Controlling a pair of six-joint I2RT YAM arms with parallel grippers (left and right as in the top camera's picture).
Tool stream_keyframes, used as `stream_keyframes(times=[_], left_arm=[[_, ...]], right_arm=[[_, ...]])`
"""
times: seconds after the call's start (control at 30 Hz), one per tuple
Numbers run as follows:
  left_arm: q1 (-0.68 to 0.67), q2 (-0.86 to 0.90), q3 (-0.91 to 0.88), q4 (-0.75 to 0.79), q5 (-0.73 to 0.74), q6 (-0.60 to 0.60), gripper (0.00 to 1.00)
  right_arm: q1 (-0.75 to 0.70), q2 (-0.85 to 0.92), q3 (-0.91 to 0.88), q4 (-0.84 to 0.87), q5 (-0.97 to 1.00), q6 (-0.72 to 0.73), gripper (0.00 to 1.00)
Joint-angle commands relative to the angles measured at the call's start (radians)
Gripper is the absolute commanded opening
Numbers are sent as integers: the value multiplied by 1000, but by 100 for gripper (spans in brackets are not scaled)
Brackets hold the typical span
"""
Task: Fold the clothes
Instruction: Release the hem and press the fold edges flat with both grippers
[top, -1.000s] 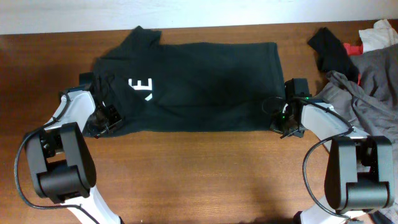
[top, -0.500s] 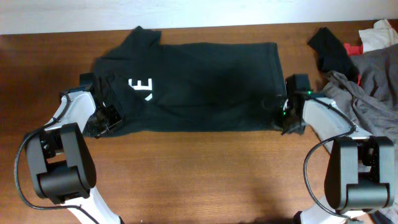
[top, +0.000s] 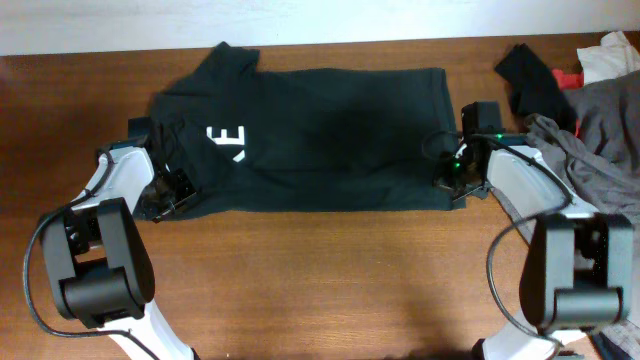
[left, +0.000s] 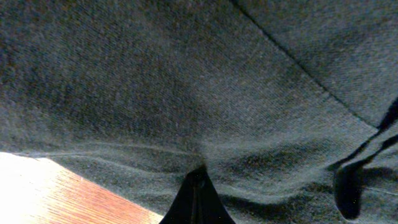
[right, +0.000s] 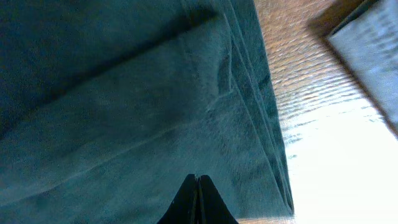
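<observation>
Brown wooden worktop (top: 320, 270) carries dark short-sleeved T-shirt (top: 330, 140), spread flat at centre, white lettering up. At near sleeve edge, left end effector (left: 196, 190) closed to point, wrinkles converging there: likely pinching cloth for lift. At near hem corner, right end effector (right: 198, 194) equally tight; cloth between fingers not discernible. Both at near edge, probably to fold away. Crumpled grey garment heap (top: 590, 120) waits far right.

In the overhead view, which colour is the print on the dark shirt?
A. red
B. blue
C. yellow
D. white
D: the print stands out white on the shirt, near its left end.
</observation>
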Motion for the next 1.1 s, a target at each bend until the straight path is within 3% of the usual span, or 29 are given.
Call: stream_keyframes(times=[0.0, 0.17, 0.43, 0.63, 1.07], left_arm=[[0, 21, -42, 14, -27, -13, 1], [0, 21, -56, 8, -49, -14, 1], [1, 21, -58, -49, -49, -14, 1], [0, 21, -58, -122, -87, -46, 1], [0, 18, -58, -233, -151, -100, 0]], right_arm=[[4, 50, -17, 15, 27, -9, 4], [4, 91, -18, -14, 36, 1, 4], [4, 96, -18, -230, 244, 134, 4], [4, 95, -17, -309, 253, 133, 4], [4, 94, -13, -341, 253, 133, 4]])
